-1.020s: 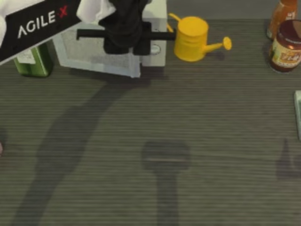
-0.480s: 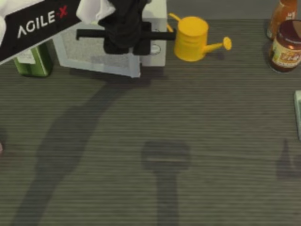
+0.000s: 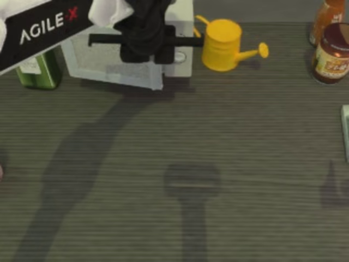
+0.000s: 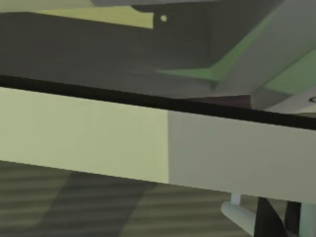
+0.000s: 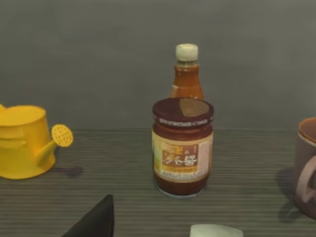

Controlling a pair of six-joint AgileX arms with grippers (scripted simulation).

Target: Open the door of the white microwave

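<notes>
The white microwave (image 3: pixel 184 16) stands at the table's far edge, left of centre. Its door (image 3: pixel 92 59), with a grey mesh window, is swung a little way out, its free edge (image 3: pixel 159 82) off the front. My left gripper (image 3: pixel 143 53) hangs over the door, shut on the door's pale bar handle (image 4: pixel 239 215). In the left wrist view, dark fingers (image 4: pixel 266 223) cross that handle under the door's edge (image 4: pixel 148 143). My right gripper (image 5: pixel 153 233) is outside the top view, open, with one dark finger (image 5: pixel 96 222) showing.
A yellow watering can (image 3: pixel 221 43) stands right beside the microwave and a green bottle (image 3: pixel 38 68) to its left. At the far right are a sauce jar (image 3: pixel 331 52) and an orange bottle (image 3: pixel 327 16). A mug (image 5: pixel 307 168) and a white thing (image 3: pixel 346 131) sit at the right edge.
My left gripper has stayed in about the same place over the door. The door's angle looks almost the same.
</notes>
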